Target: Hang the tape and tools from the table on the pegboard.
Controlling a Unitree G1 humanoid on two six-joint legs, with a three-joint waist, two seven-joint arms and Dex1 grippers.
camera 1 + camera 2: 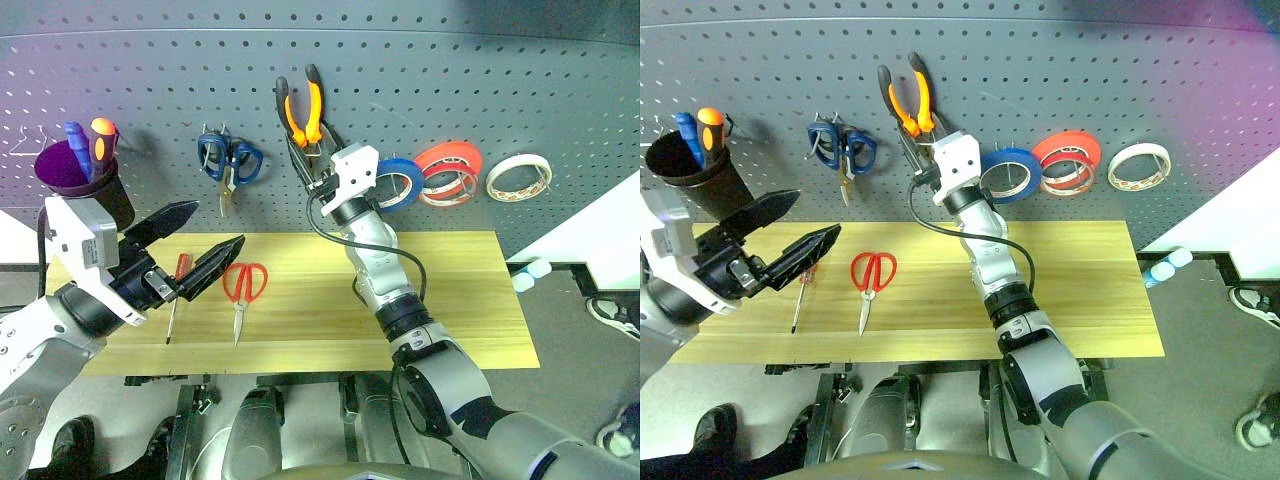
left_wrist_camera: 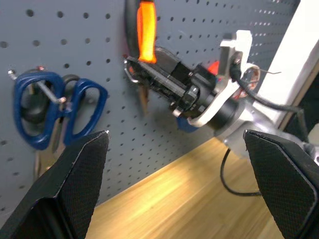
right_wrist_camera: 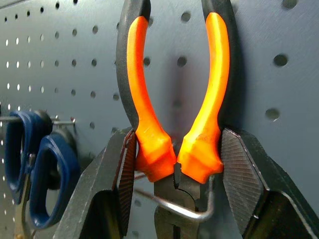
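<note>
- Left eye view: four tape rolls hang on the dark blue-grey pegboard [image 1: 500, 80], blue, two red, and the whitish tape ring [image 1: 519, 177].
- One pair of red-handled scissors [image 1: 242, 291] and one slim red-handled screwdriver [image 1: 177, 290] lie on the light wooden table [image 1: 470, 300].
- Right gripper [image 3: 177, 174], arm raised to the board, jaws clamped on the orange-and-black pliers [image 3: 174, 99] at a wire hook [image 3: 184, 209].
- Left gripper [image 1: 205, 240] hovers over the table, jaws wide apart.

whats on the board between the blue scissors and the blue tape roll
The pliers, handles up, gripped by the right gripper against the pegboard, sit between the blue-handled scissors and the blue roll, seen in both eye views.
</note>
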